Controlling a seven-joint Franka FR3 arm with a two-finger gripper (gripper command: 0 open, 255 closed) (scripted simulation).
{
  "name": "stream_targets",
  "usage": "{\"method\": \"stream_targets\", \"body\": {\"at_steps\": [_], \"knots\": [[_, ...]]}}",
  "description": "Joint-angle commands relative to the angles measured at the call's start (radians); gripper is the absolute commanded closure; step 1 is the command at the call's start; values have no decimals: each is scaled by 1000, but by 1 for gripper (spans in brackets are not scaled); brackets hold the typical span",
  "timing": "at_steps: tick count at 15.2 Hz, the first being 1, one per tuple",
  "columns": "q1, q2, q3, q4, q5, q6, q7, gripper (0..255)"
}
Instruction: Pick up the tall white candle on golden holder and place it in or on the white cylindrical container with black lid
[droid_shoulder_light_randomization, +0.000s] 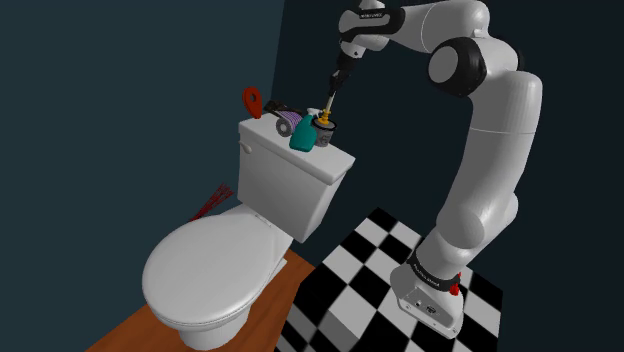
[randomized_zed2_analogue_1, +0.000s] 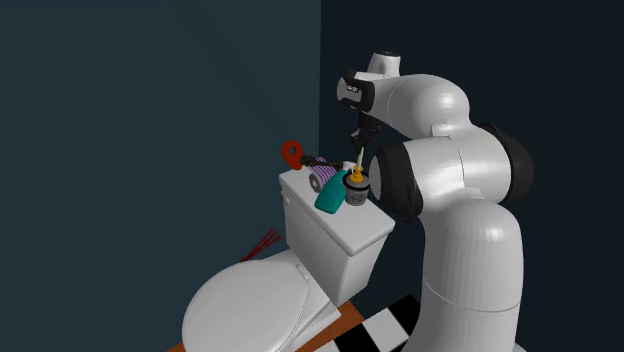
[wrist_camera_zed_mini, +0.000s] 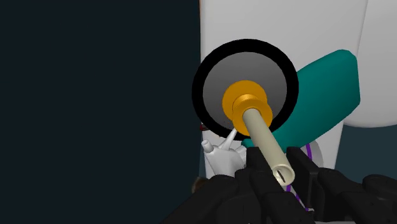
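Slim cream candle (wrist_camera_zed_mini: 266, 144), golden holder (wrist_camera_zed_mini: 229, 99)

Candle (droid_shoulder_light_randomization: 330, 102) atop container (droid_shoulder_light_randomization: 327, 133) on cistern (droid_shoulder_light_randomization: 285, 170)

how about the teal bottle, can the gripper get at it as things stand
Probably not yet: the gripper is shut on the candle, its golden base over the black-rimmed container. The teal bottle lies right beside that container, with nothing on top of it.
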Motion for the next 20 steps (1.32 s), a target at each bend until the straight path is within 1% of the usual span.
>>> {"method": "stream_targets", "body": {"at_steps": [1, 2, 3, 8, 12, 20], "knots": [[0, 0, 0, 0, 0, 0, 0, 255], [0, 0, 0, 0, 0, 0, 0, 255], [0, 0, 0, 0, 0, 0, 0, 0], [0, 0, 0, 0, 0, 0, 0, 0], [-7, -23, -6, 92, -8, -114, 8, 0], [-7, -23, -6, 92, -8, -114, 8, 0]]}}
